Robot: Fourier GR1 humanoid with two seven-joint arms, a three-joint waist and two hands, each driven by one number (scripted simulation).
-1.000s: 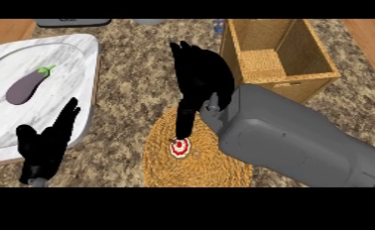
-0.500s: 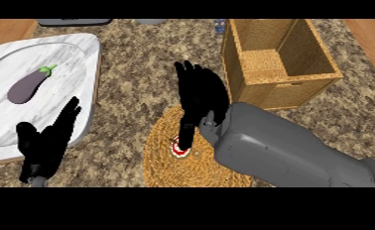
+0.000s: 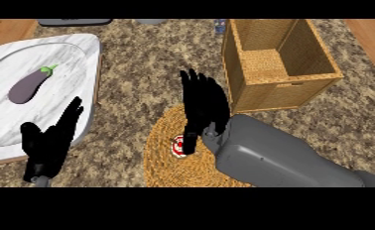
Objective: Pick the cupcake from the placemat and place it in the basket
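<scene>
Right hand (image 3: 202, 106) over the round placemat (image 3: 162, 162), thumb down beside the cupcake (image 3: 179, 146), fingers straight, nothing gripped. Basket (image 3: 320, 67) just beyond. Left hand (image 3: 48, 143) open, resting beside the tray (image 3: 82, 65).

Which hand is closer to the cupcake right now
Right. The right hand is directly over the cupcake on the placemat, thumb beside it. The left hand rests open far off, near the counter's left edge.

A red-and-white cupcake (image 3: 178, 146) sits on the round woven placemat (image 3: 164, 162), near-left of the open wicker basket (image 3: 279, 63).
</scene>
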